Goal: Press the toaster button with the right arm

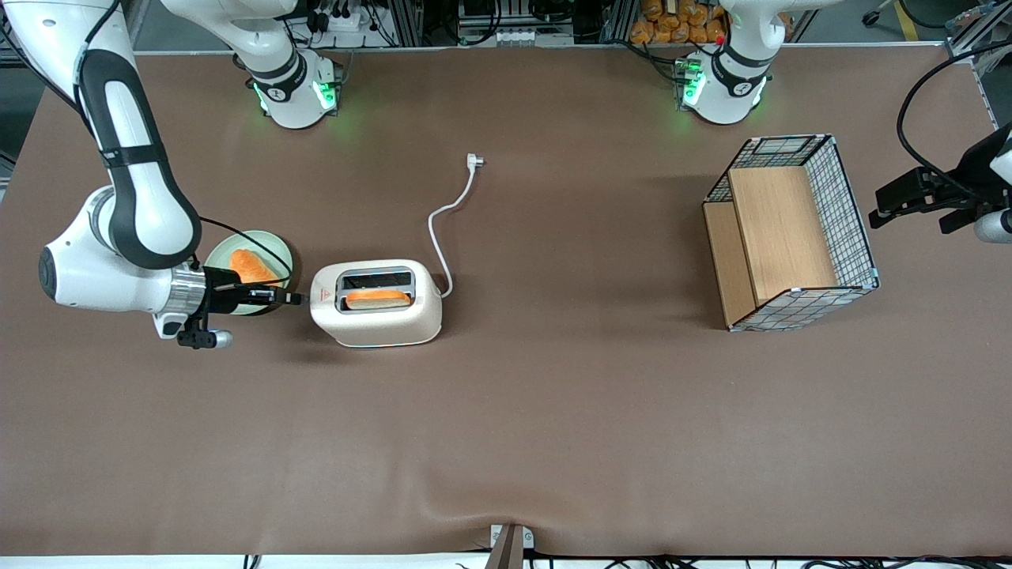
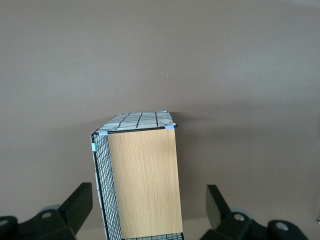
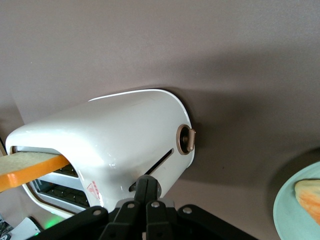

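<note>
1. Directly ahead of the jaws, the toaster (image 1: 376, 304) is met at its narrow end; the gripper (image 1: 294, 299) is seen closed, holding nothing.
2. Beside the fingertips, the toaster button (image 3: 188, 139) stands just apart.
3. A short, square, gentle push is advised.

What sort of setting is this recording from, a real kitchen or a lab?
Most likely a robot lab staged as a kitchen: arm bases bolted to a brown-covered table, equipment racks at its edge, and a toaster with its plug lying loose. The gripper, jaws shut, sits at the toaster's end.
</note>
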